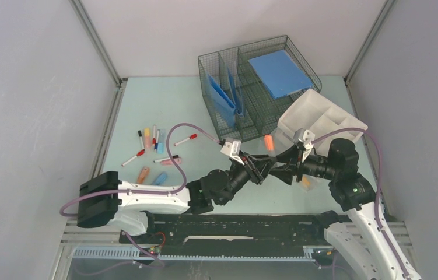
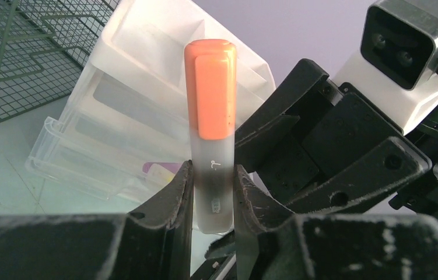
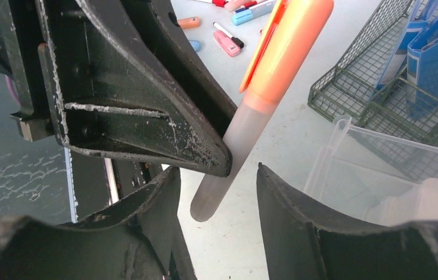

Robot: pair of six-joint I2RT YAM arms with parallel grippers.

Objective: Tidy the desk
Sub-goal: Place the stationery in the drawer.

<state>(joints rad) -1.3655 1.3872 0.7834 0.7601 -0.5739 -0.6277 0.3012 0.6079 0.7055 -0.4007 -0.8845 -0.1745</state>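
Our left hand (image 2: 213, 182) is gripping an orange highlighter (image 2: 210, 87), risking a drop if it is released before our open right hand (image 3: 216, 175) closes.

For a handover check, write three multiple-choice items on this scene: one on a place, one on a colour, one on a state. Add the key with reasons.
1. Where on the desk does the cluster of loose pens lie?
A. on its left side
B. in its far right corner
C. along its near right edge

2. What colour is the cap of the highlighter?
A. green
B. orange
C. black

3. What is the left gripper doing?
A. standing open and empty
B. shut on the highlighter
C. resting flat on the desk

Key:
1 A, the top view shows them at the left.
2 B, both wrist views show an orange cap.
3 B, it clamps the frosted barrel from both sides.
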